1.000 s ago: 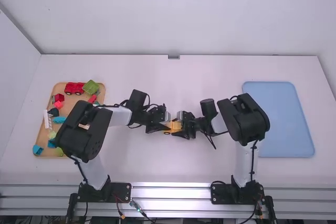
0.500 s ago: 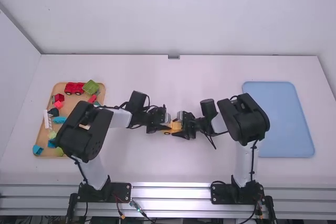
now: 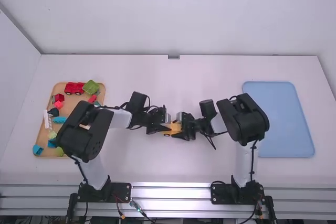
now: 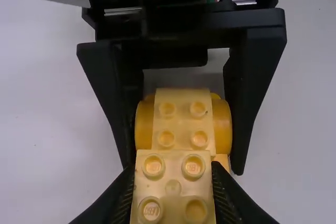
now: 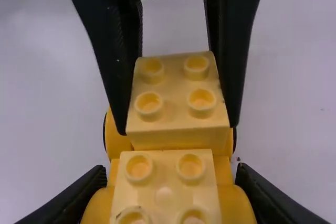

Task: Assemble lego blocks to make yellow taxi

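Around the middle of the table, my left gripper [image 3: 166, 123] and right gripper [image 3: 182, 124] face each other with an orange-yellow car base [image 3: 171, 130] between them. In the left wrist view, my left gripper [image 4: 173, 182] is shut on a pale yellow studded block [image 4: 172, 186]; a second pale block [image 4: 182, 121] lies beyond it. In the right wrist view, my right gripper [image 5: 170, 179] is shut on the wheeled car base [image 5: 222, 170], with one pale block [image 5: 165, 188] on top at this end. The left gripper's block [image 5: 177, 94] sits at the far end; its seating is unclear.
At the left, a wooden tray [image 3: 41, 141] holds a red car [image 3: 74, 88], a green block [image 3: 91, 87] and several other coloured pieces, partly beneath the left arm. A blue tray [image 3: 283, 119] lies at the right, beside the right arm.
Both grippers and the car base between them have shifted very slightly toward the table's near edge. The hold on the pieces looks the same.
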Motion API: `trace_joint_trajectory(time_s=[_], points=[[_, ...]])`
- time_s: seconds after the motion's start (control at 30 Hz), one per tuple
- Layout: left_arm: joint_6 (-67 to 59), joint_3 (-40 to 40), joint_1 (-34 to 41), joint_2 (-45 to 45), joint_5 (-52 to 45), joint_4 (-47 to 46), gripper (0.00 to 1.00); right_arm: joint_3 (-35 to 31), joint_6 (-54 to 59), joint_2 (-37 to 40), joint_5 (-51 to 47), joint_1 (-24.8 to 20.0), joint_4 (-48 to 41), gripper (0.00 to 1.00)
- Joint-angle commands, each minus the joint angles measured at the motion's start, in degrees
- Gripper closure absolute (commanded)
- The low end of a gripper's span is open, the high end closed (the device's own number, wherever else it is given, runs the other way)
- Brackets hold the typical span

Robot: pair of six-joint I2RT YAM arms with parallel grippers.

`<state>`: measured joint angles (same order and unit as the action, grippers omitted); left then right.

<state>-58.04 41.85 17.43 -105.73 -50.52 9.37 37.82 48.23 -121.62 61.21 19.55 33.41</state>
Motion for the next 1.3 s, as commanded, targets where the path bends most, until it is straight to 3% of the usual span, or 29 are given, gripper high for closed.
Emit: trace_joint_trajectory(time_s=[0.0,0.17,0.57,0.7,0.77,0.8,0.87,0.97,1.27], points=[[0.1,-0.3,0.6,-1.2,-1.1,-0.7,0.98,1.8,0.4,-1.0,0.5,0.3,-2.0,0.58],[0.2,-0.3,0.6,-1.2,-1.5,-0.9,0.98,3.2,3.1,-1.0,0.5,0.3,-5.3,0.6],[1.4,-0.3,0.6,-1.2,-1.5,-1.1,0.92,3.3,3.1,-1.0,0.3,0.3,-3.8,0.61],[3.2,-0.3,0.6,-1.2,-1.3,0.0,0.81,3.3,3.1,-1.0,0.3,0.3,-3.7,0.6],[3.2,-0.3,0.6,-1.2,-1.1,0.2,0.61,3.3,3.1,-1.0,0.3,0.3,-3.7,0.6],[3.2,-0.3,0.6,-1.2,-1.0,0.2,0.56,3.3,3.1,-1.0,0.3,0.3,-3.7,0.6],[3.2,-0.3,0.6,-1.2,-1.0,0.1,0.57,3.4,3.1,-1.0,0.3,0.3,-3.7,0.6],[3.2,-0.3,0.6,-1.2,-1.1,0.3,0.47,3.4,3.1,-1.0,0.3,0.3,-3.7,0.6],[3.2,1.9,-0.1,3.3,-1.1,-3.4,0.35,3.4,3.1,-1.0,0.3,0.3,-3.7,0.6]])
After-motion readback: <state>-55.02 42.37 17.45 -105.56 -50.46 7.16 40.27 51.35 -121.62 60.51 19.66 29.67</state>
